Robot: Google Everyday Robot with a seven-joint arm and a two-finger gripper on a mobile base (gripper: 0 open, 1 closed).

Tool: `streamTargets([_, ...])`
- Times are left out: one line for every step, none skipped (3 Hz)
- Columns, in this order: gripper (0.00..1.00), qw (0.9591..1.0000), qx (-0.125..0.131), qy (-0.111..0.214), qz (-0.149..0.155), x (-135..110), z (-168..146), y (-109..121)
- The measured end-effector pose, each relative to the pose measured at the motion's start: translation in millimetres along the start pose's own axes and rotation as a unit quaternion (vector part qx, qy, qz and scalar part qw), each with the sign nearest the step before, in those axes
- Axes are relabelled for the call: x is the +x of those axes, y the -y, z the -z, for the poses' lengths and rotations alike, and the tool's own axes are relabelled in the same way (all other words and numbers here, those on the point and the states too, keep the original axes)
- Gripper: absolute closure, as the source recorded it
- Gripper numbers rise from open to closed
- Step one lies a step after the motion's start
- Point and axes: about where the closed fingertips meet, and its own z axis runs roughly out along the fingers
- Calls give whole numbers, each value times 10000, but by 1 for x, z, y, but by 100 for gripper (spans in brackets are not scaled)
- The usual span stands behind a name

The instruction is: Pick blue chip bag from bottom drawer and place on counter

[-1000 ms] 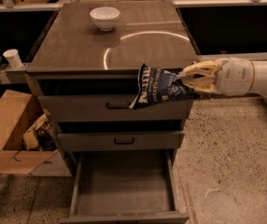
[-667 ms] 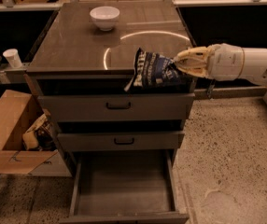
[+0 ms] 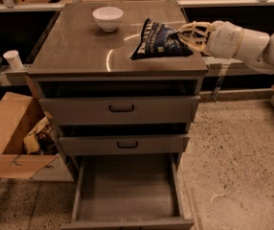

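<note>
The blue chip bag (image 3: pixel 159 40) is a dark navy foil bag with white lettering. It hangs over the right part of the counter (image 3: pixel 79 47), its lower left corner at or just above the surface. My gripper (image 3: pixel 187 36) comes in from the right and is shut on the bag's right end. The bottom drawer (image 3: pixel 127 188) stands pulled open at the foot of the cabinet and holds nothing.
A white bowl (image 3: pixel 108 18) stands at the back of the counter. The two upper drawers (image 3: pixel 121 109) with black handles are closed. An open cardboard box (image 3: pixel 17 138) sits on the floor at the left. A white cup (image 3: pixel 14 59) stands on a ledge at left.
My gripper has lifted the blue chip bag from in front of the top drawer up and over the counter's right side.
</note>
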Motion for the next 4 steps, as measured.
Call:
streamTargets([100,9996,149,-226,-85,27,-13,8])
streamTargets([100,9992,163,-305,-211,49,-30,7])
streamTargets([100,9988,74,-336,-346,66,-46,1])
streamTargets([82,9981,-172,-253,-543,74,-63,-10])
